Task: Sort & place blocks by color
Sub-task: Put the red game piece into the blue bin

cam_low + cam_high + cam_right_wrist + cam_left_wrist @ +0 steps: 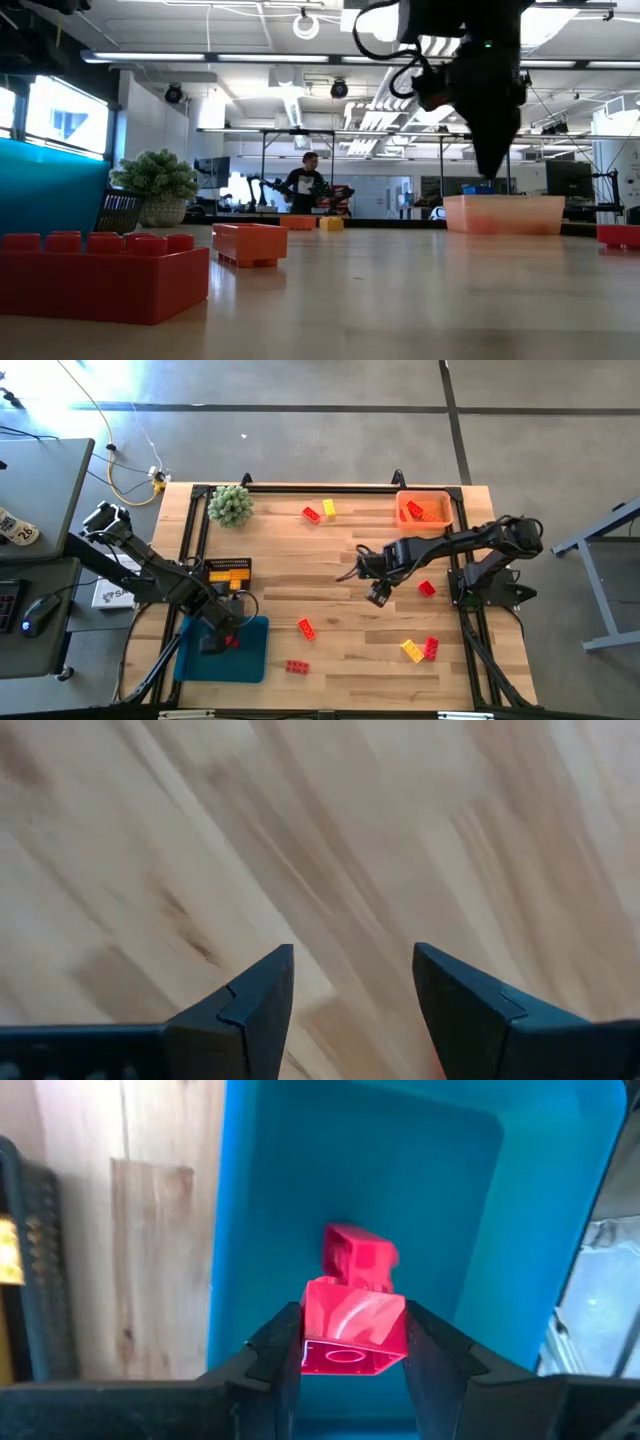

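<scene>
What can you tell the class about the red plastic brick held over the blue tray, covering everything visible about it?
The red plastic brick is small, glossy and hollow underneath, where a round tube shows. The left gripper clamps it between two dark fingers, one on each side. It hangs tilted over the blue plastic tray, inside its rim. A second red brick lies just beyond it in the tray; whether the two touch cannot be told.
</scene>
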`<state>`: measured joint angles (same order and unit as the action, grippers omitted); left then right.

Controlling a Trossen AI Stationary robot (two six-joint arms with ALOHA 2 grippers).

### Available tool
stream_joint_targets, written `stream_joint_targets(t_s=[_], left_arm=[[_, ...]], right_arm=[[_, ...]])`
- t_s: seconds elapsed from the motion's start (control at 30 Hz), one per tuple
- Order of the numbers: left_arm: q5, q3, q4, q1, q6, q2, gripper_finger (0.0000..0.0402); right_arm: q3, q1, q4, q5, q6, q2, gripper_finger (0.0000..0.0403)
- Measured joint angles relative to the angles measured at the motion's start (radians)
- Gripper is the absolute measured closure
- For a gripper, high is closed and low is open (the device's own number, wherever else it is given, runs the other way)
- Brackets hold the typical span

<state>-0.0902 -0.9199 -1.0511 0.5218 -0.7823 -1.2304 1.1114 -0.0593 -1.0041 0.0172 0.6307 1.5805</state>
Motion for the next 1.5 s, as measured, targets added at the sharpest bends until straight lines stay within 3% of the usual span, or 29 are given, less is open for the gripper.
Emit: stream_joint_targets(t_s=[0.23,0.57,1.03,1.5], left_arm=[[-0.045,0.0,0.0,0.022,-0.057,0.0,0.0285],[-0.049,0.0,0.001,0.022,-0.071,0.0,0.0245],[-0.055,0.0,0.001,0.022,-0.108,0.0,0.0238],[-0.063,0.0,0.007,0.022,-0.166,0.0,0.0232]], right_arm=[[0.0,-0.066,-0.207,0.066,0.091,0.0,0.021],[0.0,-0.234,-0.229,-0.108,0.29,0.0,0.021],[0.0,-0.519,-0.162,-0.246,0.641,0.0,0.021],[0.0,-0.66,0.043,-0.137,0.857,0.0,0.021]])
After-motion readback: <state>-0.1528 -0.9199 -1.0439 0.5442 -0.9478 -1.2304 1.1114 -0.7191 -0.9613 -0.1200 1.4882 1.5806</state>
